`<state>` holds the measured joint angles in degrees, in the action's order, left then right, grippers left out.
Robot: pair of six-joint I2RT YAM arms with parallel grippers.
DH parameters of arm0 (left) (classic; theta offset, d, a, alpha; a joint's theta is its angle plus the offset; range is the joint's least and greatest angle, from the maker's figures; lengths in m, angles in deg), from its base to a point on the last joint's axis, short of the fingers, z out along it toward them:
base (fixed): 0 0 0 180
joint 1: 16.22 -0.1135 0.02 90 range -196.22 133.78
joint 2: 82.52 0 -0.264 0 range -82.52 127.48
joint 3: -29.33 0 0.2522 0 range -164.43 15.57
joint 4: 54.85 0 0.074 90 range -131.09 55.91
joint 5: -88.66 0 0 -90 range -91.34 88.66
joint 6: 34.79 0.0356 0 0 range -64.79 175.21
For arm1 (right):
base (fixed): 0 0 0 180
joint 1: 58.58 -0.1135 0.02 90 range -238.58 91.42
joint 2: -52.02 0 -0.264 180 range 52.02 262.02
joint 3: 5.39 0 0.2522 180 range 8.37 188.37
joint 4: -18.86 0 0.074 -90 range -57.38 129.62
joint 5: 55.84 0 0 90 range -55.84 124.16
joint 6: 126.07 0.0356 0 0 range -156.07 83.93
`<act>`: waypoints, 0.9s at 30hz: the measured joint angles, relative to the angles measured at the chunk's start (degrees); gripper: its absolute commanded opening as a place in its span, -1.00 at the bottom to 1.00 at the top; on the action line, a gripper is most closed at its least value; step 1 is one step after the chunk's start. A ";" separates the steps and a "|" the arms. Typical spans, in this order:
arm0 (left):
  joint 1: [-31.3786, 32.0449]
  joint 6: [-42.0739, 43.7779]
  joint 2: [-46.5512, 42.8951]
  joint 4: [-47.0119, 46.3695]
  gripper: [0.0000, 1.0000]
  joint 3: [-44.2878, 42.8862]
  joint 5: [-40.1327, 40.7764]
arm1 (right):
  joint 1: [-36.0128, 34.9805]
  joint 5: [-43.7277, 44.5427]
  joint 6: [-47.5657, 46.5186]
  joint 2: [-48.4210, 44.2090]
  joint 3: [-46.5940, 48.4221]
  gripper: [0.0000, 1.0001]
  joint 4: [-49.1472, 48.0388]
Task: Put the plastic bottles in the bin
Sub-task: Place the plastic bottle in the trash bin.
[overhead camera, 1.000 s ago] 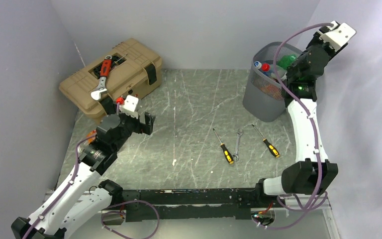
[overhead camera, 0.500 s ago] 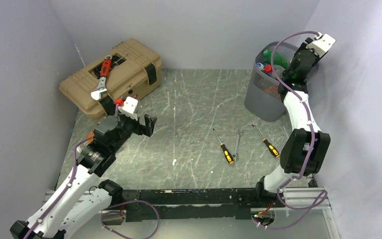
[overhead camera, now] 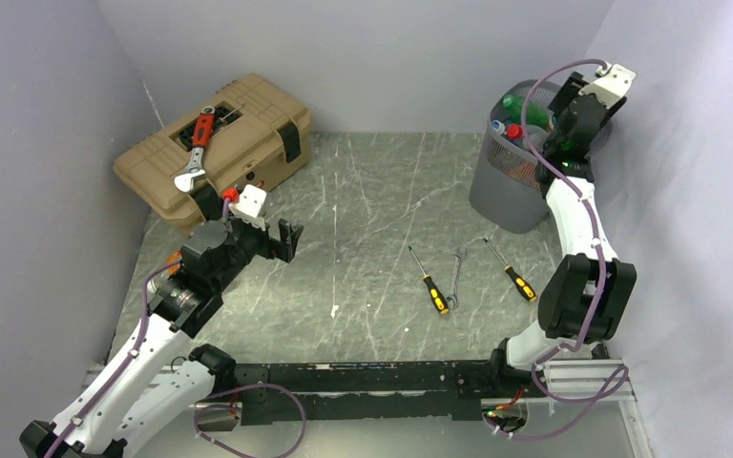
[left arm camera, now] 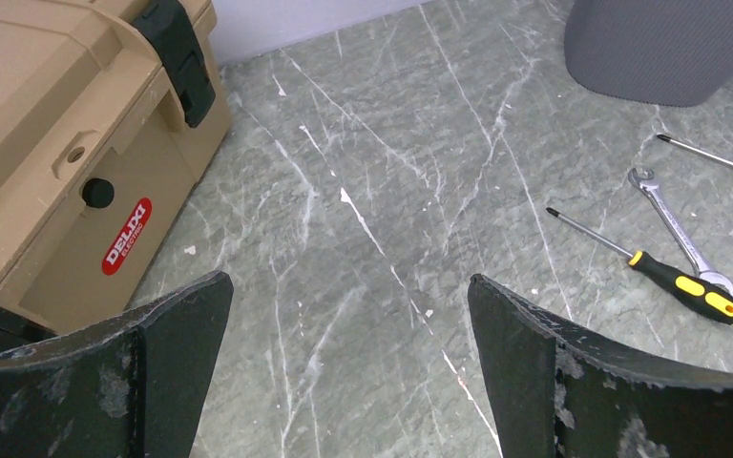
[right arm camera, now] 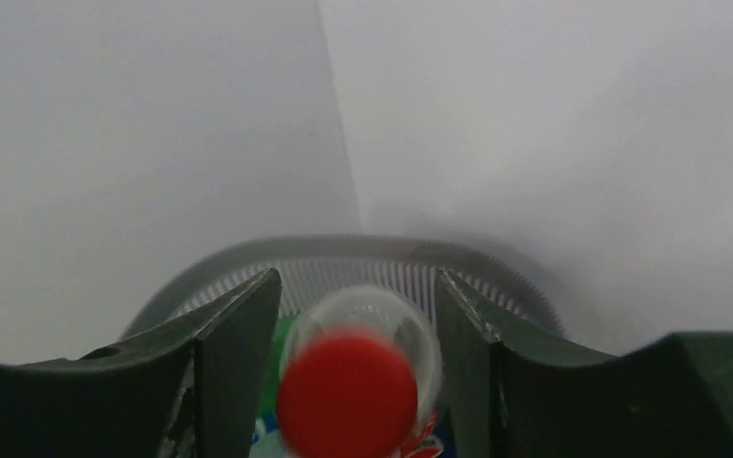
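Overhead, I see the bin (overhead camera: 508,191) at upper right with bottles (overhead camera: 513,131) inside. On the left wrist view, my left gripper (left arm camera: 348,286) is spread over the table (left arm camera: 391,191). On the right wrist view, my right gripper (right arm camera: 355,279) is spread, with a blurred red-capped bottle (right arm camera: 348,396) at bottom centre between its fingers.

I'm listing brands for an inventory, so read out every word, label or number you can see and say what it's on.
"DELIXI", as best it reads: white capitals on the red oval sticker on the side of the tan plastic toolbox; the smaller line beneath is too small to read.
Unreadable, blurred: the red and white label on the clear plastic bottle with a red cap.
No other text is legible in any view.
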<state>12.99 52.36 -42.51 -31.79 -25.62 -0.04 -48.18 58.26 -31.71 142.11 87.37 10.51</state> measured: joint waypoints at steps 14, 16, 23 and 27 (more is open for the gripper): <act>0.00 0.00 0.39 0.02 0.98 -0.04 0.00 | -10.08 -1.46 -1.22 -3.87 0.00 0.99 10.97; 0.00 0.00 0.39 0.02 0.98 -0.04 0.00 | -10.05 -0.98 -0.96 -5.18 0.00 1.00 11.76; 0.00 0.00 0.63 0.02 0.98 -0.07 0.00 | -10.08 0.37 -0.83 -10.03 0.00 0.98 12.92; 0.00 0.00 0.96 0.04 0.98 -0.07 0.02 | -10.08 0.33 -0.20 -12.68 -0.02 0.96 13.60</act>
<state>12.99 52.36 -41.55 -31.75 -25.68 -0.01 -58.26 58.59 -31.90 129.43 87.35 24.11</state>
